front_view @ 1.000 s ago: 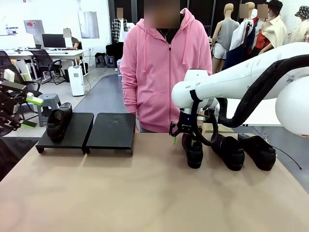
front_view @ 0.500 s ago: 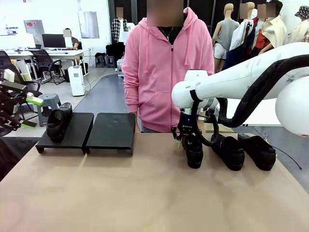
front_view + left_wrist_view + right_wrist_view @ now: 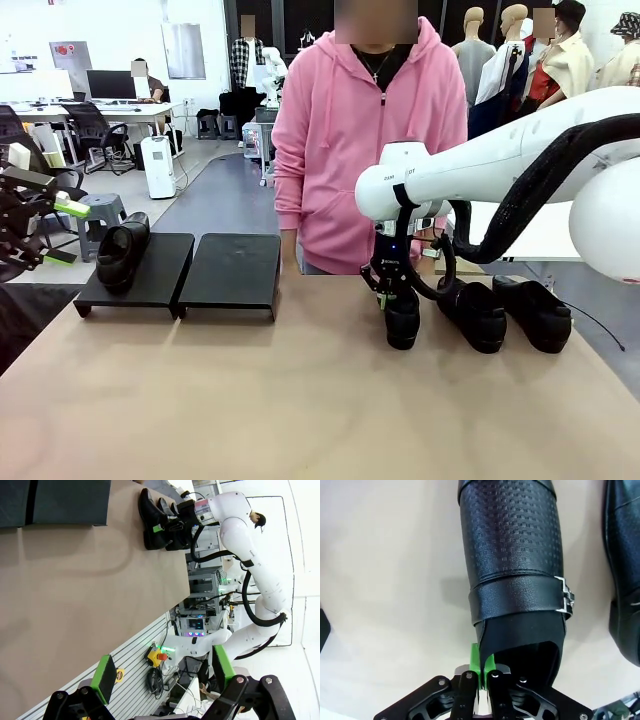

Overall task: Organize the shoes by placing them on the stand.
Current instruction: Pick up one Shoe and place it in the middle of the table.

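Across the worktop (image 3: 300, 400) in the front view, the right pincer (image 3: 388, 298) is clenched on the rim of a shoe (image 3: 403, 325) just beneath it; the stand (image 3: 232, 268) lies well off to its left. In the left wrist view, the left pincer (image 3: 165, 672) hangs released, empty. In the right wrist view, the pads (image 3: 475, 660) nip only thin side wall, so lift slowly, straight up, minding swing.

The room is big and bright, with a white wall (image 3: 120, 30) at the far left. A grey floor (image 3: 215, 195) runs back past a white desk (image 3: 90, 110). A dark screen (image 3: 110, 83) sits on the desk, with black chairs (image 3: 95, 128) by it. A white box (image 3: 157, 166) and a grey stool (image 3: 100, 210) stand on the floor. The tabletop (image 3: 300, 400) up front is light brown.
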{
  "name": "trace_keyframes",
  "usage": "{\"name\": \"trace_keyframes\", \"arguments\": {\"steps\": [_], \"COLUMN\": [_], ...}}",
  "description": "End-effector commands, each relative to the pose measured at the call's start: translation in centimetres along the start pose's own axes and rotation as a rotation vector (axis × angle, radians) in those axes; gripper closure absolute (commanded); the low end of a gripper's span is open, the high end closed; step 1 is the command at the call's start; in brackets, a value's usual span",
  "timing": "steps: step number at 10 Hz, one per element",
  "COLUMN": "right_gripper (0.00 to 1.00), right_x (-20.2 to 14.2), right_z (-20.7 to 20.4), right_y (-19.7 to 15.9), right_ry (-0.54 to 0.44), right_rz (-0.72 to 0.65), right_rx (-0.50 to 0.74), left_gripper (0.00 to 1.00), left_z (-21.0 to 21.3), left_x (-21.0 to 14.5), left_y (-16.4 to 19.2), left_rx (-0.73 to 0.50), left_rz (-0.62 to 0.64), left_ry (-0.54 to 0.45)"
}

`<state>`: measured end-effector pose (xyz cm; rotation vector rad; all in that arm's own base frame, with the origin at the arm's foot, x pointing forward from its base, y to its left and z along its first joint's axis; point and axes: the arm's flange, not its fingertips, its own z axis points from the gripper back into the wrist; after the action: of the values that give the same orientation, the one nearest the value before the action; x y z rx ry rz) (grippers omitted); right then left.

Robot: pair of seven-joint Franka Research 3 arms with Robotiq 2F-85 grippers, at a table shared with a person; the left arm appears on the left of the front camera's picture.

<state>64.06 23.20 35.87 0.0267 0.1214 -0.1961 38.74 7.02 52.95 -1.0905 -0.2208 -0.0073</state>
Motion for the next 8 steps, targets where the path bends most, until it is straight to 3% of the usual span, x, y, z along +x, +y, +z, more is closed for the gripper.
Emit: {"name": "trace_keyframes", "arguments": {"steps": [1,3,5,7,8], "right_gripper": [1.0,1.0,1.0,1.0,1.0], "right_x": [-0.8,-6.3,-16.9,-21.0,-20.6], "right_z": [3.2,7.3,7.9,6.3,6.1], "right_y": [-2.1,-5.0,-7.4,-8.9,-9.2], "right_ry": [-0.017,-0.023,-0.067,-0.072,-0.087], "right_rz": [0.025,0.122,0.267,0.29,0.248], "right_rx": [-0.008,0.021,-0.005,-0.01,0.036], "left_gripper": [0.0,0.0,0.0,0.0,0.0], "left_z": [0.3,0.3,0.3,0.3,0.3], "left_x": [-0.1,-0.1,-0.1,-0.1,-0.1], "left_y": [0.0,0.0,0.0,0.0,0.0], "left_rx": [-0.001,-0.001,-0.001,-0.001,-0.001], "left_rz": [-0.012,-0.012,-0.012,-0.012,-0.012], "left_ry": [0.011,0.011,0.011,0.011,0.011]}}
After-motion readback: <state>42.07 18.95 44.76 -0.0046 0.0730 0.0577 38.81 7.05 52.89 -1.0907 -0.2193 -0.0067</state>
